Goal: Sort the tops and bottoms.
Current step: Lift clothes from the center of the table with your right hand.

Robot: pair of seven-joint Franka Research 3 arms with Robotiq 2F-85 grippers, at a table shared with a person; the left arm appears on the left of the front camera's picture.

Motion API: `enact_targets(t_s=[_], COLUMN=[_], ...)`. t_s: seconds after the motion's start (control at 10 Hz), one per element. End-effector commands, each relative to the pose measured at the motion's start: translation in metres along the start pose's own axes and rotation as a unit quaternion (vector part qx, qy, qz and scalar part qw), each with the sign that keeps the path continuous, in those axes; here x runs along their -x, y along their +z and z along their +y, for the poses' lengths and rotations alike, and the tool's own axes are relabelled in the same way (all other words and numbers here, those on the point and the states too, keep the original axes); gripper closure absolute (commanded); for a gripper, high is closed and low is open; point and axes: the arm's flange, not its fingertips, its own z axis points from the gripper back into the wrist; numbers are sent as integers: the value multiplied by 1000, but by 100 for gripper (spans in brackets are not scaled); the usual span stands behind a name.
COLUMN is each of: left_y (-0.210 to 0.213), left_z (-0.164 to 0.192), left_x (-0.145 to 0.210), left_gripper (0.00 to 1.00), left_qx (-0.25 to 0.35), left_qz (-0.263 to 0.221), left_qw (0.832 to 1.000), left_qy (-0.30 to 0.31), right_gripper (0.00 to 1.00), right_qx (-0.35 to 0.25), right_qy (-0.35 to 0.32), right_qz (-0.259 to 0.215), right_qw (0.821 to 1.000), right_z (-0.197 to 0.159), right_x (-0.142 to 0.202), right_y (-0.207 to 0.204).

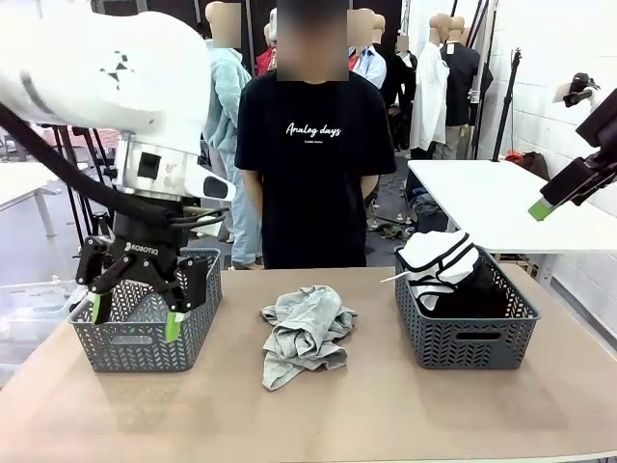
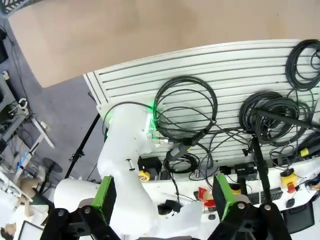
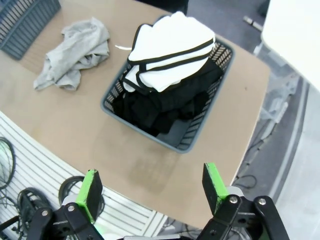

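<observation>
A crumpled grey garment [image 1: 305,333] [image 3: 74,52] lies in the middle of the table. The right grey basket [image 1: 463,333] [image 3: 112,105] holds a white garment with black trim [image 1: 439,258] [image 3: 170,42] on top of black clothes [image 3: 165,105]. The left grey basket [image 1: 120,347] looks empty as far as it shows. My left gripper [image 1: 133,318] [image 2: 162,200] hangs open high up in front of the left basket, nothing between its fingers. My right gripper [image 3: 150,189] is open, high above the table's right front edge; one green pad [image 1: 541,208] shows at the far right.
A person in a black T-shirt [image 1: 313,154] stands behind the table, arms behind the back. A white table [image 1: 501,198] stands behind the right basket. Cable coils [image 2: 185,115] lie on the slatted robot base below the table's front edge.
</observation>
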Motion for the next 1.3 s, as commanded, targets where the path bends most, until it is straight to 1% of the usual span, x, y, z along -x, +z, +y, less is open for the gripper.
enact_targets(t_s=[0.0, 0.1, 0.2, 0.3, 0.4, 0.5, 0.6, 0.7, 0.8, 1.0, 1.1, 1.2], left_y=[24, 24, 5, 10, 7, 8, 14, 19, 24, 36, 44, 54], left_z=[-1, -1, -1, -17, -22, -19, -8, 1, 14, 32, 37, 41], left_x=[-14, -14, -3, -23, -43, -44, -43, -39, -38, -26, -18, -9], left_gripper=[0, 0, 0, 0, 0, 0, 0, 0, 0, 0, 0, 0], left_qx=[-7, -7, -3, 0, 36, 77, 83, 43, 23, 15, 9, 3], left_qz=[26, 26, 6, -19, -48, -94, -172, -203, -233, -273, -290, -319], left_qw=[1000, 1000, 1000, 998, 990, 979, 965, 955, 948, 933, 929, 918], left_qy=[-9, -9, 1, -58, -127, -162, -179, -213, -216, -233, -231, -238], right_gripper=[0, 0, 0, 0, 0, 0, 0, 0, 0, 0, 0, 0], right_qx=[6, 6, 6, 6, 6, 6, 6, 6, 6, 6, 6, 6], right_qy=[3, 3, 3, 3, 3, 3, 3, 3, 3, 3, 3, 3], right_qz=[4, 4, 4, 4, 4, 4, 4, 4, 4, 4, 4, 4], right_qw=[1000, 1000, 1000, 1000, 1000, 1000, 1000, 1000, 1000, 1000, 1000, 1000], right_z=[0, 0, 0, 0, 0, 0, 0, 0, 0, 0, 0, 0], right_x=[-1, -1, -1, -1, -1, -1, -1, -1, -1, -1, -1, -1], right_y=[-1, -1, -1, -1, -1, -1, -1, -1, -1, -1, -1, -1])
